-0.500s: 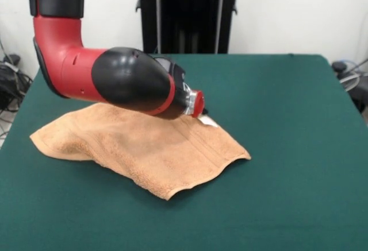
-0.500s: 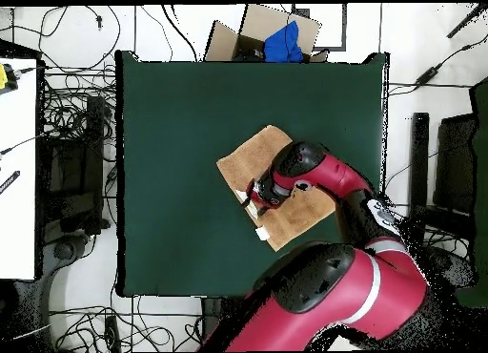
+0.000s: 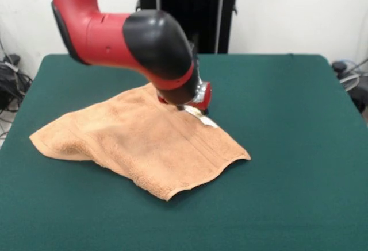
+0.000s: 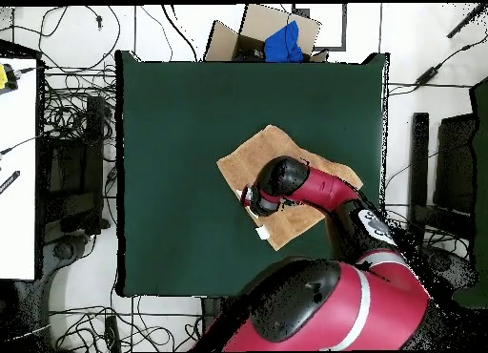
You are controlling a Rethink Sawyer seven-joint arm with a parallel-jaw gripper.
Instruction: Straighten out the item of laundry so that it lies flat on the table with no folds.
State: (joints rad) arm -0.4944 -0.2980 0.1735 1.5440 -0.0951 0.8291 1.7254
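Note:
The orange-tan towel (image 3: 149, 145) lies on the green table (image 3: 287, 124), left of centre in the front view. It is spread out but rumpled, with its near edge wavy and lifted and a raised ridge at its left corner. A white tag (image 3: 209, 122) shows at its far right edge. My gripper (image 3: 196, 111) points down at that edge beside the tag, its tip hidden by the wrist. From overhead, the gripper (image 4: 250, 198) sits over the left edge of the towel (image 4: 262, 154), and the arm covers the towel's middle. The tag (image 4: 261, 234) lies on the table (image 4: 181, 130) side.
A cardboard box holding a blue cloth (image 4: 282, 42) stands just past the table's far edge in the overhead view. Cables (image 4: 71, 130) cover the floor to the left, beside a white desk (image 4: 17, 177).
The arm's black elbow has risen and swung, tilting the wrist more steeply down. The gripper stays at the same towel edge near the tag. The towel's shape looks the same.

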